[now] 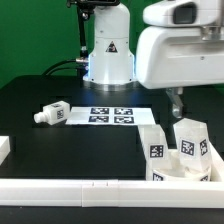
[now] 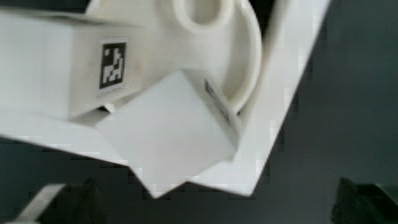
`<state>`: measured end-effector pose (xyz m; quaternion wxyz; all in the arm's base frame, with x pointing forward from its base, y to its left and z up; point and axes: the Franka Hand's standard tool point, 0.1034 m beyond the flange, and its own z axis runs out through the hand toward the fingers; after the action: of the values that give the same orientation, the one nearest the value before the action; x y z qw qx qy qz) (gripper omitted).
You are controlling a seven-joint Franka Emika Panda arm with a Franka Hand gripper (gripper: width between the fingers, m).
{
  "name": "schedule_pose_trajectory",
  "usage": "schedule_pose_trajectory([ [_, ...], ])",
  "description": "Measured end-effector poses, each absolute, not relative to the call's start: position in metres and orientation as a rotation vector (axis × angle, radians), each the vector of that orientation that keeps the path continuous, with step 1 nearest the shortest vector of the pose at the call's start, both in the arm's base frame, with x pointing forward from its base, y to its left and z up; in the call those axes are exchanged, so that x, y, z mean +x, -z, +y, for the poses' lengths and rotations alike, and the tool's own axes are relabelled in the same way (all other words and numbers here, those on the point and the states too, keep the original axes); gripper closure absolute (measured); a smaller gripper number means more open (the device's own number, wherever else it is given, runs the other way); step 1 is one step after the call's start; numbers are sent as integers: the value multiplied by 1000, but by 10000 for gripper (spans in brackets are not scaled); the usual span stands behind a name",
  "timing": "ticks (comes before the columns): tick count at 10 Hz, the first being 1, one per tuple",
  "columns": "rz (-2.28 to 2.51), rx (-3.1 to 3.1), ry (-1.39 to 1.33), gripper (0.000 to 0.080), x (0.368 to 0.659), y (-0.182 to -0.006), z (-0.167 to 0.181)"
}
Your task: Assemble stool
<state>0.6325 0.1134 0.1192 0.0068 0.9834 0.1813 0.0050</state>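
The stool's round seat (image 1: 196, 172) lies at the exterior view's right, against the white rails, with two chunky tagged legs (image 1: 156, 150) (image 1: 191, 140) standing or leaning on it. A third leg (image 1: 52, 114) lies loose on the black table at the left. My gripper (image 1: 176, 104) hangs just above the legs on the seat. In the wrist view the seat's curved rim (image 2: 251, 60), a tagged leg (image 2: 80, 72) and another leg's flat end (image 2: 178, 135) fill the picture. My gripper (image 2: 214, 206) is open and empty, its dark fingertips (image 2: 54, 205) wide apart.
The marker board (image 1: 110, 115) lies flat in the table's middle, in front of the robot base (image 1: 108, 55). Long white rails (image 1: 60, 190) run along the front edge and the right side. A white block (image 1: 4, 148) sits at the left edge.
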Motion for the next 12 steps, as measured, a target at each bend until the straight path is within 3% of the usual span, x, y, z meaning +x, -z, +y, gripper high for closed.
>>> schedule_pose_trajectory([
  [4, 934, 2962, -16, 151, 635, -116, 103],
  [8, 1201, 2861, 56, 151, 630, -80, 99],
  [11, 1111, 2895, 59, 174, 629, -77, 98],
  [12, 1037, 2923, 57, 352, 629, -76, 98],
])
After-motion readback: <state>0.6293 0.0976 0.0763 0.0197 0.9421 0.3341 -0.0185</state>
